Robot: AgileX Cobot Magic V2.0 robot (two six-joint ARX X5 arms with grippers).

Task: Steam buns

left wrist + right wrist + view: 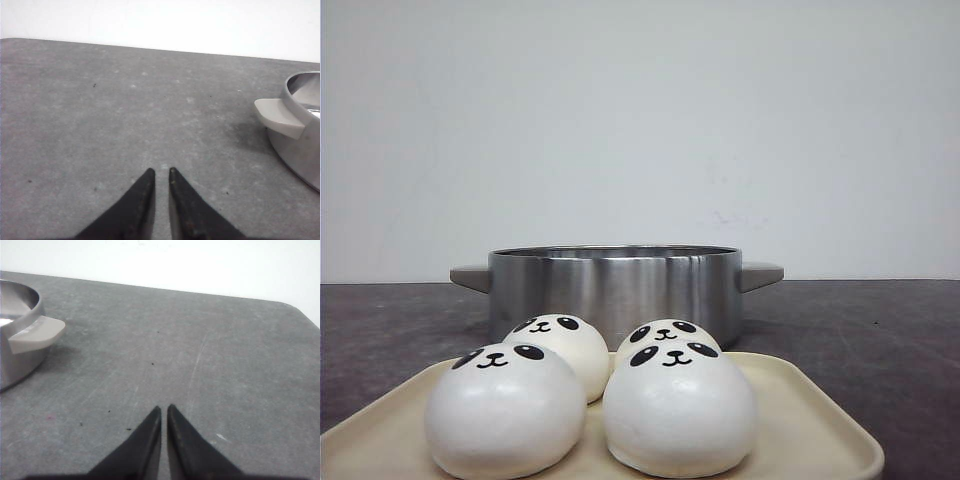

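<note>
Several white panda-face buns sit on a cream tray (810,420) at the front. The front left bun (505,410) and front right bun (680,405) stand before the back left bun (560,345) and back right bun (665,335). Behind them stands a steel pot (615,285) with grey handles. Neither gripper shows in the front view. My left gripper (161,172) is shut and empty over bare table, left of the pot (300,130). My right gripper (164,409) is shut and empty over bare table, right of the pot (17,340).
The table top (880,330) is dark grey and speckled, with a white wall behind. The pot's left handle (277,117) and right handle (37,334) stick out sideways. The table's far right corner (295,307) shows in the right wrist view.
</note>
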